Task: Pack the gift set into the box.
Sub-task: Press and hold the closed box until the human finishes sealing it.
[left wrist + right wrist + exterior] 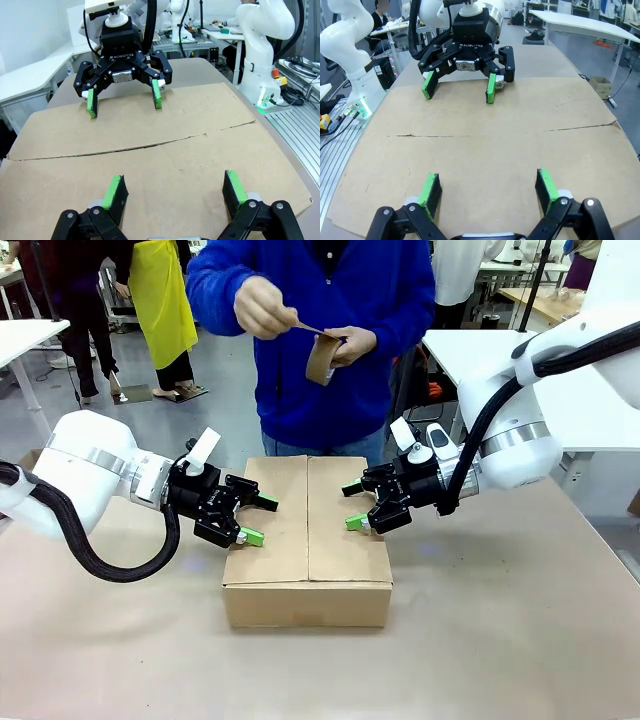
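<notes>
Box (308,540) flaps are folded shut, and both grippers sit at its top with their green pads spread wide, holding nothing. The left gripper (255,520) hangs at the left edge of the closed top, fingers pointing right across the cardboard; the right gripper (355,506) faces it from the right side, fingers pointing left. In the left wrist view the left gripper (173,192) has its pads just above the near flap, with the other gripper (124,100) opposite across the seam.

The step in hand looks like holding the two top flaps flat so they can be sealed. To do that well, each gripper should press down evenly on its own flap, close to the seam but not over it, leaving the middle strip free. Pushing too hard near the centre could bow the flaps inward.

The box sits in the middle of the brown table (520,640), square to the robot. Its seam runs near to far, straight toward the person, and its slightly longer side seems to run the same way.

Beyond the far edge the person's hands (263,306) hold a small brown piece (322,358), possibly tape or paper; I cannot tell which.
</notes>
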Robot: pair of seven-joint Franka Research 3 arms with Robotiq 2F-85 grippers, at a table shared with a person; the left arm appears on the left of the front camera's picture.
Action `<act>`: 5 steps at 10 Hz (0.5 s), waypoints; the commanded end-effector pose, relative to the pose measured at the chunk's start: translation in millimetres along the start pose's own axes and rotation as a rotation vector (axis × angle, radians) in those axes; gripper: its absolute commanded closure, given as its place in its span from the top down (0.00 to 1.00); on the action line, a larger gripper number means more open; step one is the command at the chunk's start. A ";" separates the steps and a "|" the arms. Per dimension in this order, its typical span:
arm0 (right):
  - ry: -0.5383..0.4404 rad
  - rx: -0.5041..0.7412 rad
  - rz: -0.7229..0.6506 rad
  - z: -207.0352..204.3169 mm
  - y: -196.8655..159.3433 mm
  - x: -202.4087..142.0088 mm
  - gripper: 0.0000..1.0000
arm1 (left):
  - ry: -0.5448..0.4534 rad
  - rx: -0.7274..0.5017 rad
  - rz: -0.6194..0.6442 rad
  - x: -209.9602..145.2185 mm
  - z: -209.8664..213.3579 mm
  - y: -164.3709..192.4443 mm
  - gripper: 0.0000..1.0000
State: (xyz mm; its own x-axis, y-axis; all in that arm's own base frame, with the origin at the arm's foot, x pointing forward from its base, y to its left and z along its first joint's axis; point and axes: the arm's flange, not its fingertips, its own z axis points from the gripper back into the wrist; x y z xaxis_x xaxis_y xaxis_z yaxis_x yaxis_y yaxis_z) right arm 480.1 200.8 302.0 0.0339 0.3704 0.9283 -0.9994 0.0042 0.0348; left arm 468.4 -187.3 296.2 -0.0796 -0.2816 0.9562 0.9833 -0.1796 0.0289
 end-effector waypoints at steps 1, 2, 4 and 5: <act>0.002 -0.001 0.012 -0.5 0.4 -2.7 1.00 | -0.001 -0.002 -0.014 -1.7 0.9 -1.8 1.00; 0.002 -0.001 0.012 -0.5 0.4 -2.7 1.00 | -0.001 -0.002 -0.014 -1.7 0.9 -1.8 1.00; 0.002 -0.001 0.012 -0.5 0.4 -2.7 1.00 | -0.001 -0.002 -0.014 -1.7 0.9 -1.8 1.00; 0.002 -0.001 0.012 -0.5 0.4 -2.7 1.00 | -0.001 -0.002 -0.014 -1.7 0.9 -1.8 1.00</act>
State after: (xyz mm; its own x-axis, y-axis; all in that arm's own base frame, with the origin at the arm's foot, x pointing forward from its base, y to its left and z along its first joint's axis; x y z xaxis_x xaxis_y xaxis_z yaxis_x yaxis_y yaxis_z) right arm 480.1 200.7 302.0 0.0339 0.3704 0.9283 -0.9994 0.0042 0.0348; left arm 468.4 -187.3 296.2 -0.0796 -0.2816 0.9562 0.9833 -0.1796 0.0289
